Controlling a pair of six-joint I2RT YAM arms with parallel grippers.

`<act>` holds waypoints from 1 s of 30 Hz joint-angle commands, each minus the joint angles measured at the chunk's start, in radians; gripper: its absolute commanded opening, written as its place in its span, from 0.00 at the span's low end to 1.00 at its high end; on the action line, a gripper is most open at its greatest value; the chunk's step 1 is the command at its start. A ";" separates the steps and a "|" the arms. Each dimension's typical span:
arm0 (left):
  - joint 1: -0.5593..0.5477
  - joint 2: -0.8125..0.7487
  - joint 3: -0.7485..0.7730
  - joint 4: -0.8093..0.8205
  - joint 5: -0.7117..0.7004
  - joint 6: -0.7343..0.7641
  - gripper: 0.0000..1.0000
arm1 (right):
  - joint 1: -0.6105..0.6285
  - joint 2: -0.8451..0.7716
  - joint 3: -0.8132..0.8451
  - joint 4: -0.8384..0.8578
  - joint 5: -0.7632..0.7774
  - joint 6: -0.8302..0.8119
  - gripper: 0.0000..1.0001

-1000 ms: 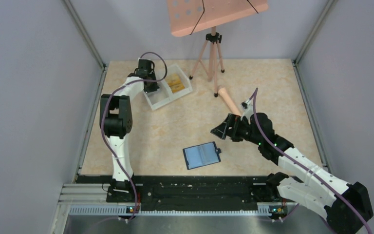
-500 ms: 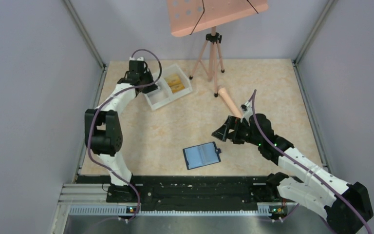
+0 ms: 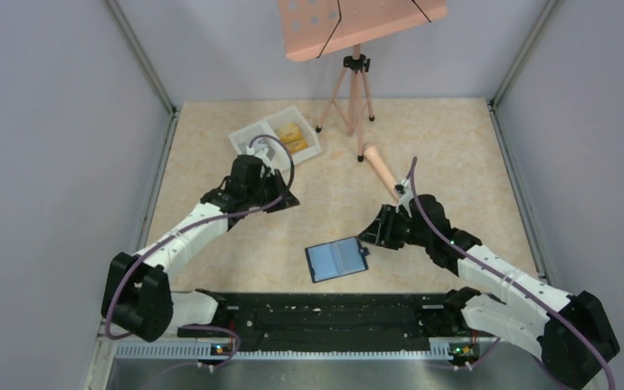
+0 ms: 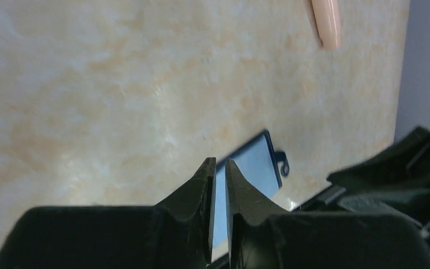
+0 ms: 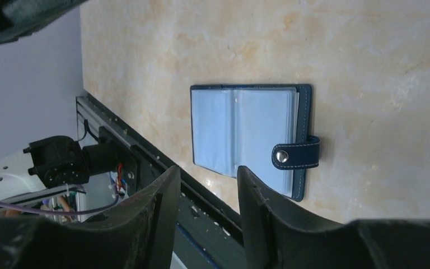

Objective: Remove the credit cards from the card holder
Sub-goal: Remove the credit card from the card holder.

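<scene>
The blue card holder (image 3: 337, 258) lies open and flat near the table's front edge, pale sleeves up and its snap tab (image 5: 294, 156) to one side. No card shows in its sleeves (image 5: 241, 129). Yellow-orange credit cards (image 3: 292, 136) lie in the white tray (image 3: 248, 132) at the back. My left gripper (image 3: 280, 199) hovers over mid-table, left of and behind the holder, jaws parted by a narrow gap and empty (image 4: 218, 162). The holder (image 4: 255, 165) shows past those fingertips. My right gripper (image 3: 371, 231) hangs just above the holder's right end, open and empty (image 5: 206, 171).
A pink cylinder (image 3: 380, 169) lies on the table behind the right gripper, also in the left wrist view (image 4: 326, 22). A tripod (image 3: 356, 89) carrying a pink board (image 3: 357, 20) stands at the back. The black base rail (image 3: 325, 313) runs close to the holder's front edge.
My left arm swung from the tray down toward mid-table and its jaws parted slightly. My right gripper narrowed from wide open and came closer to the holder.
</scene>
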 commanded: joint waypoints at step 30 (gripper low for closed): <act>-0.371 -0.026 -0.457 0.325 -0.024 -0.216 0.13 | 0.155 0.378 -0.011 0.183 0.150 -0.020 0.61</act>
